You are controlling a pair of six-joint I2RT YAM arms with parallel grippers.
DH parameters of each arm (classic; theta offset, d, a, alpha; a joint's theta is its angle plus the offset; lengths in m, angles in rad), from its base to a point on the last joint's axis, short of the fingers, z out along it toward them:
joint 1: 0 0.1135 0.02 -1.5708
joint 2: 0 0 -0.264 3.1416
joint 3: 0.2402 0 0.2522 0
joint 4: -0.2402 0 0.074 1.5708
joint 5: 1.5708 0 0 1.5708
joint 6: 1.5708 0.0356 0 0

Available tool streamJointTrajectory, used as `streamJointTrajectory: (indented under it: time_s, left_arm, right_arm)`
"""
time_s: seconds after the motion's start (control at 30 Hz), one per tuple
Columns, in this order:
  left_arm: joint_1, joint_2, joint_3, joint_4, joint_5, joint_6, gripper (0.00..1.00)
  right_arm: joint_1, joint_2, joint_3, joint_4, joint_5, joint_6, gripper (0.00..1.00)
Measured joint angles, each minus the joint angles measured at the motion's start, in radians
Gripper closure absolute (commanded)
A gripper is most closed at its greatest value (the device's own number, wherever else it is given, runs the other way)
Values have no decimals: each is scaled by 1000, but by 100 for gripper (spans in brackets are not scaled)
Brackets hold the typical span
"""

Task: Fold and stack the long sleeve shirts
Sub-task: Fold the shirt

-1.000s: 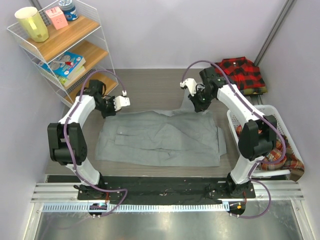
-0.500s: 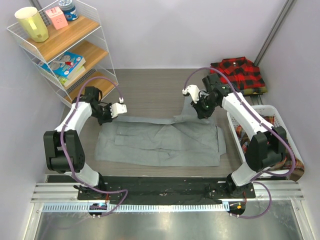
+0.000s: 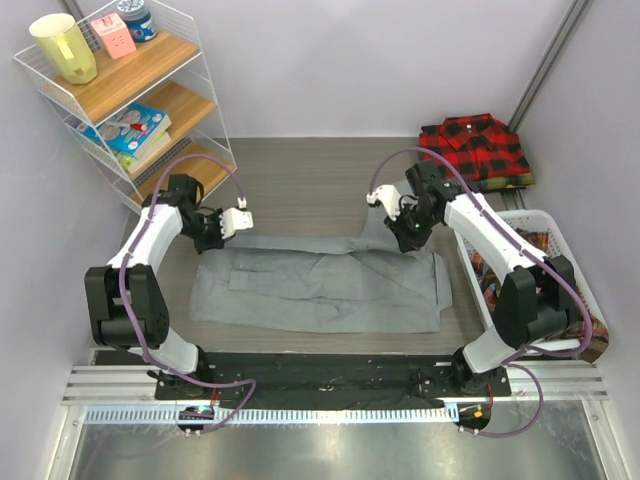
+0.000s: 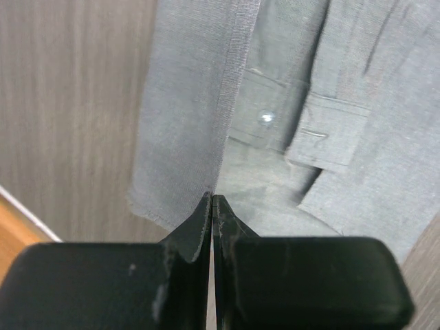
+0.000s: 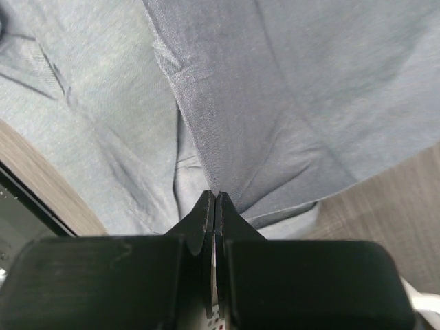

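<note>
A plain grey long sleeve shirt (image 3: 320,292) lies spread across the table in the top view, its far edge lifted at both ends. My left gripper (image 3: 213,238) is shut on the shirt's far left edge; in the left wrist view its tips (image 4: 212,199) pinch a hanging fold of grey cloth (image 4: 192,103). My right gripper (image 3: 405,243) is shut on the far right edge, and in the right wrist view its tips (image 5: 215,196) pinch the grey cloth (image 5: 275,89). A folded red-and-black checked shirt (image 3: 476,150) lies at the far right corner.
A white basket (image 3: 520,215) at the right edge holds orange-brown plaid shirts (image 3: 562,312). A wire-and-wood shelf unit (image 3: 140,95) with a cup, box and books stands at the far left. Walls close in on both sides.
Both grippers have moved toward the near edge, the right one also dropping lower, drawing the grey shirt's far edge forward over the rest of the shirt.
</note>
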Motion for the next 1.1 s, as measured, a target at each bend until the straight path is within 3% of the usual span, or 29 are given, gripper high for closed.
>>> streamJointTrajectory:
  time_s: [0.3,0.87,0.97,1.1]
  left_arm:
    - [0,20,-86,-1,-19,10,100]
    - [6,22,-18,-54,-20,3,99]
    - [6,22,-27,-56,-19,3,94]
    - [6,26,-42,-60,-19,-2,83]
  right_arm:
    - [34,-2,-127,-1,-41,-2,99]
    - [26,-2,-61,-51,-30,-54,97]
    - [36,-2,-96,-51,-42,-59,95]
    - [95,-2,-158,-51,-53,-57,80]
